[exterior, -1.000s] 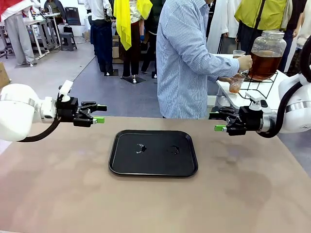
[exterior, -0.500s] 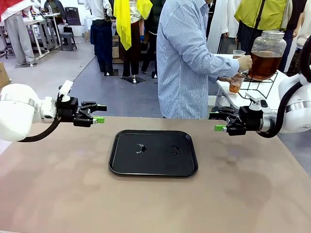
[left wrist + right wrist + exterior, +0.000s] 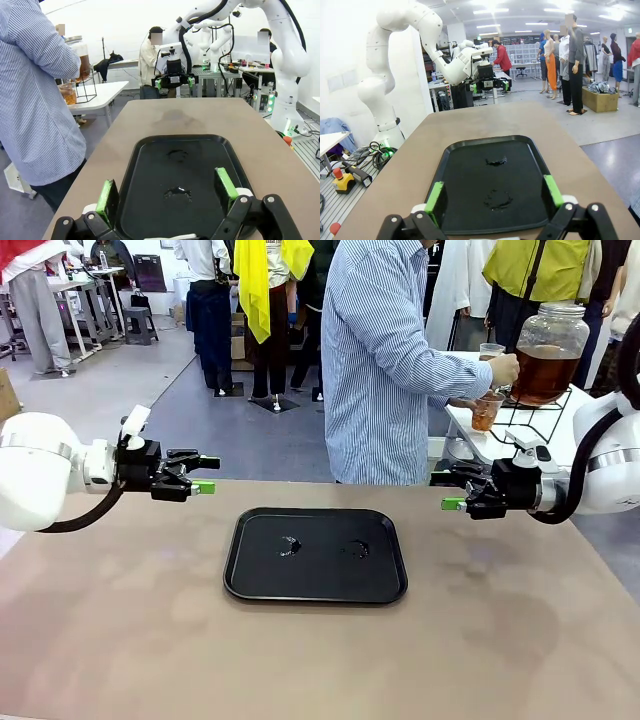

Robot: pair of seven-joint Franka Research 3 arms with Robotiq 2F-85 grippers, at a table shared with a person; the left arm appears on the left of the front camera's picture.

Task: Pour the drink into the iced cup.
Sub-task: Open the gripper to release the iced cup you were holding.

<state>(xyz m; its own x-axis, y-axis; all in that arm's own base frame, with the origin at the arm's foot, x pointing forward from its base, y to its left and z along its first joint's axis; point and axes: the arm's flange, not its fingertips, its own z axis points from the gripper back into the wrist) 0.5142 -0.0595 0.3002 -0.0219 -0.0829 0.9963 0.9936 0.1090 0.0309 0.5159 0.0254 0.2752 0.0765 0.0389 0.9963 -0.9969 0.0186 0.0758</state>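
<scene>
The drink (image 3: pixel 543 373) is amber liquid in a big glass jar on a wire stand, on a white side table at the far right. A person in a striped shirt holds a small clear cup (image 3: pixel 486 412) under the jar's tap, with a little drink in it. The left wrist view has the jar (image 3: pixel 82 61) and the cup (image 3: pixel 67 94) too. The iced cup is out of view. My left gripper (image 3: pixel 205 475) hovers open left of the black tray (image 3: pixel 320 578), and my right gripper (image 3: pixel 448 492) hovers open to its right. Both hold nothing.
The tray has two small wet spots (image 3: pixel 291 545) on it. Brown tabletop lies bare all around the tray. A second clear cup (image 3: pixel 491 350) stands behind the person's hand on the side table. Other people stand farther back.
</scene>
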